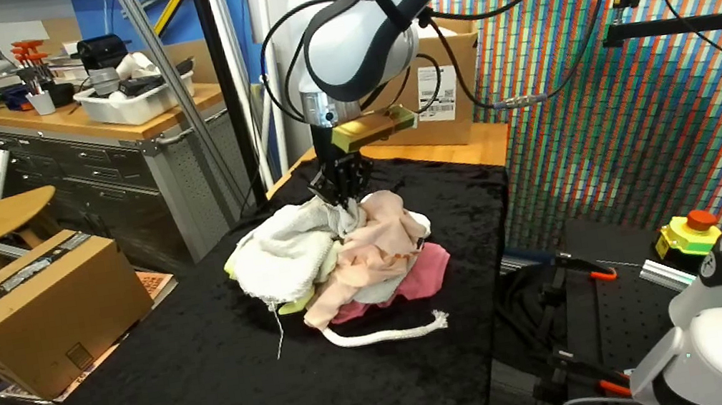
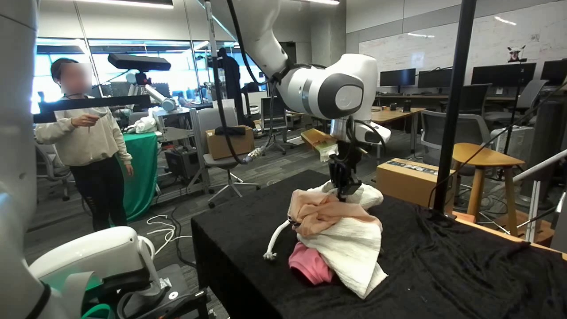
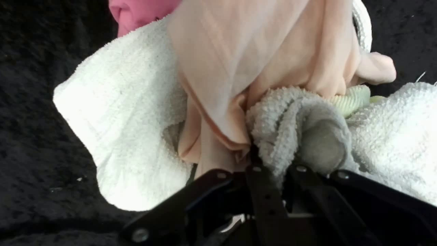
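End effector [image 3: 277,171] pinching the white towel [image 1: 282,255], peach cloth [image 1: 379,247] bunching against it, pink cloth [image 1: 425,276] peeking out beneath!

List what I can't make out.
Tips of the gripper, in an exterior view: hidden behind the peach cloth.
Far end of the pink cloth, wrist view: cut off by top edge.
Person's face, in an exterior view: blurred.
Box label, in an exterior view: fine print too small.

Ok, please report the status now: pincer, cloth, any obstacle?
Pincer shut on a fold of white towel. Towel bunched, not lifted clear. Peach cloth close beside pincer, maybe in the way.
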`<action>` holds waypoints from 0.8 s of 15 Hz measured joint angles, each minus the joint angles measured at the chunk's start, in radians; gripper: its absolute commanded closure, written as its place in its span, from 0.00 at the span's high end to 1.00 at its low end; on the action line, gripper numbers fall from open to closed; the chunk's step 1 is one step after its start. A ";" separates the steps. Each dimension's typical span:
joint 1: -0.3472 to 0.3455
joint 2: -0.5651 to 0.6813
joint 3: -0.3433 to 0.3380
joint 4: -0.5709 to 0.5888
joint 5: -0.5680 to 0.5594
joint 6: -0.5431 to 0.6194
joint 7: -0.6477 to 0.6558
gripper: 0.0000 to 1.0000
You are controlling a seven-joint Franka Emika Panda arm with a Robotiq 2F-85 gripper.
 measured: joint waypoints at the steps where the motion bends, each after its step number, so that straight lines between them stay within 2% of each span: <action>1: 0.001 0.000 0.000 -0.002 -0.010 0.000 0.014 0.05; 2: 0.003 0.000 0.000 -0.004 -0.017 0.000 0.025 0.08; 3: 0.005 0.000 0.000 -0.006 -0.023 0.000 0.032 0.36; 4: 0.007 -0.002 0.000 -0.008 -0.025 0.000 0.033 0.36; 12: 0.033 -0.063 0.014 -0.055 -0.058 0.000 0.032 0.95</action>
